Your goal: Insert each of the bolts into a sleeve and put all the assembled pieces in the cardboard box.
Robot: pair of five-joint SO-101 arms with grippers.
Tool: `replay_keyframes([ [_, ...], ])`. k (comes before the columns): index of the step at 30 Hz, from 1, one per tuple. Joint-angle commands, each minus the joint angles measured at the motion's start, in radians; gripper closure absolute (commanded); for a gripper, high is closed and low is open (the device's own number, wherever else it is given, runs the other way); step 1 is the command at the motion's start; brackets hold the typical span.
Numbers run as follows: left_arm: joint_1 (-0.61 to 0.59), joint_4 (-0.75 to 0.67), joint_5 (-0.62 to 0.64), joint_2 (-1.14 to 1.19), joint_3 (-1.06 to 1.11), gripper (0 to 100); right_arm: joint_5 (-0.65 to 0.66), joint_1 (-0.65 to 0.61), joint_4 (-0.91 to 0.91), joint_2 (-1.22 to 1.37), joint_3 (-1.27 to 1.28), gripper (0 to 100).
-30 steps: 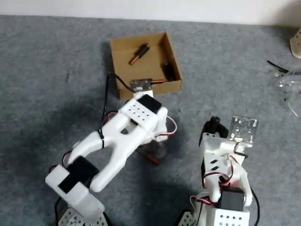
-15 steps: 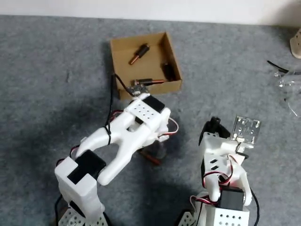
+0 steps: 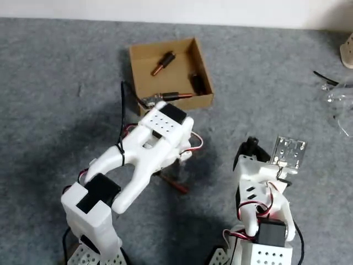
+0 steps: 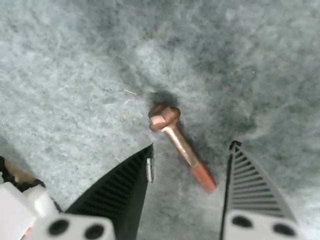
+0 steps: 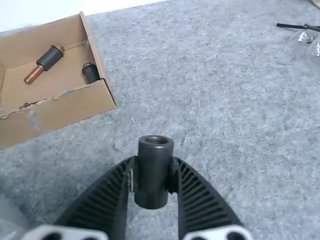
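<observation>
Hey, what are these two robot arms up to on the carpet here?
The left gripper hangs open over a copper bolt lying on the grey carpet, with a finger on either side of it and not gripping it yet. The right gripper is shut on a black sleeve. The cardboard box beyond them already holds at least two assembled pieces.

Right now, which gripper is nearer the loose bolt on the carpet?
Left. The left gripper is open over the bolt, a finger on each side. The right gripper, shut on a sleeve, is off to one side.
</observation>
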Motion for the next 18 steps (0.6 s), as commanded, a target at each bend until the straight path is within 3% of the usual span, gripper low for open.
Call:
replay_keyframes([
  [1, -0.005, -0.015, 0.009, -0.005, 0.028, 77, -0.009, 0.013, -0.042, -0.013, -0.005, 99.5],
  [18, 0.082, -0.08, 0.011, -0.005, 0.084, 78, -0.003, -0.036, -0.081, -0.012, 0.038, 99.5],
])
